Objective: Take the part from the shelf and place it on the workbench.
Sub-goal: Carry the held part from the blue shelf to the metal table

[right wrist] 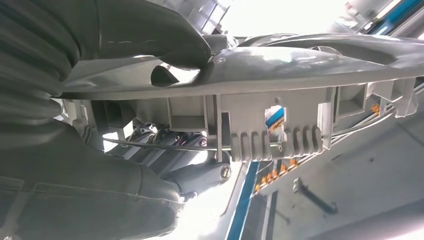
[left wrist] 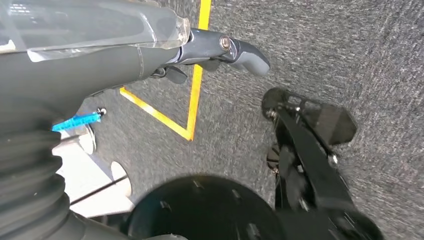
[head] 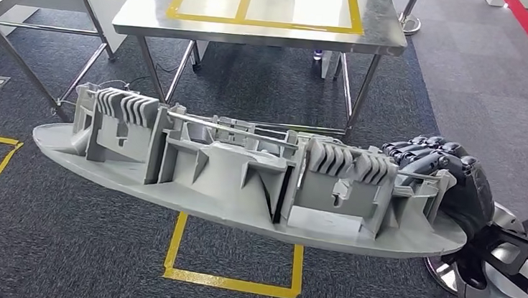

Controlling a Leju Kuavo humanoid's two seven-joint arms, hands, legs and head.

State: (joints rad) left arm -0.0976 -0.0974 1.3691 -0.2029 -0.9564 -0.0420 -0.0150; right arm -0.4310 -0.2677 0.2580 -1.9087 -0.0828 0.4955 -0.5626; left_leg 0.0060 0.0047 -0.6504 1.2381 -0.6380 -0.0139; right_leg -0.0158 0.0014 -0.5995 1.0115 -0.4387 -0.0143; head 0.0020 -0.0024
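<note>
part: long grey ribbed plastic moulding, held in the air over dark carpet, short of the steel workbench | right hand: clasps its end | left hand: holds nothing, fingers loose

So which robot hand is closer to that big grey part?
The right robot hand. It grips the big grey part at its right-hand end, fingers curled over the ribbed side. The left robot hand hangs by the robot's side above the carpet, away from the part, holding nothing.
</note>
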